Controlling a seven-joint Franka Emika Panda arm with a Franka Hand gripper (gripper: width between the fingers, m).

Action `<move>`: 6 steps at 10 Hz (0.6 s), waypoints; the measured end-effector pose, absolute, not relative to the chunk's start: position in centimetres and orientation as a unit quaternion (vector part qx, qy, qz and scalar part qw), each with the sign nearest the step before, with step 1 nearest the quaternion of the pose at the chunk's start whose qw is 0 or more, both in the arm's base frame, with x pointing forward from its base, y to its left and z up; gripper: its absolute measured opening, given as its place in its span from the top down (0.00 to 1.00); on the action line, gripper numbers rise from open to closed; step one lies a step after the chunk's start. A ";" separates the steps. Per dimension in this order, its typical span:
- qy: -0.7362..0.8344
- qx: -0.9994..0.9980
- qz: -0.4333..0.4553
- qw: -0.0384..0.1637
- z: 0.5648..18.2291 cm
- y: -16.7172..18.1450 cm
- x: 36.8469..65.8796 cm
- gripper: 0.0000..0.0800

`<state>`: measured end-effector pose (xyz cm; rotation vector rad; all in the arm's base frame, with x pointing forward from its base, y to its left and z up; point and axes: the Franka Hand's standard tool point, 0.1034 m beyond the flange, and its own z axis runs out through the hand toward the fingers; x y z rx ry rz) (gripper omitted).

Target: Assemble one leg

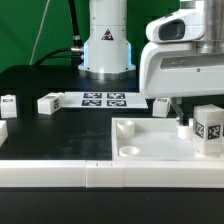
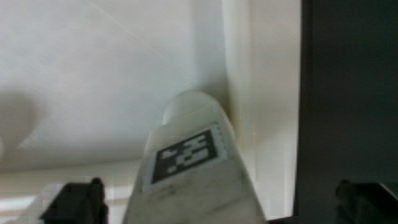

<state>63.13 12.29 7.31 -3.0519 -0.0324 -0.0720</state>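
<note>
Currently the gripper (image 1: 182, 122) is spread wide. In the wrist view the fingers (image 2: 71, 202) are set well out on either side of the leg (image 1: 209, 127), and no contact with it is shown, so nothing is pinched.

The leg is stood upright on the white panel (image 1: 150, 133), close against the raised rim at the corner on the exterior view's right. Its tag is turned toward the exterior camera. Whether its foot is fully seated in a socket cannot be told, because the joint is hidden by the rim.

The arm is hung low over that corner, with the fingers brought down beside the leg. The wide opening is judged to be kept for clearance, so the leg is not knocked sideways. Whether a grasp is being lined up or the part is being let go cannot be read from this moment alone.

One round socket (image 1: 130, 152) is left bare at the near corner on the exterior view's left.

Spare blocks (image 1: 48, 103) are parked on the dark table (image 1: 40, 130) at the exterior view's left, well apart from the panel and presumably kept out of the working zone. The marker board (image 1: 103, 99) is laid flat to the right of them.

The panel is butted against a white rail (image 1: 60, 176) along the front, likely so it is held square while parts are pushed in.
</note>
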 end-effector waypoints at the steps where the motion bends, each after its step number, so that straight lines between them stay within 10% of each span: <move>1: -0.056 -0.997 -0.024 0.043 7.2 12.2 63.1 0.19; 6: -0.064 -0.997 -0.017 0.044 6.9 11.9 62.8 0.64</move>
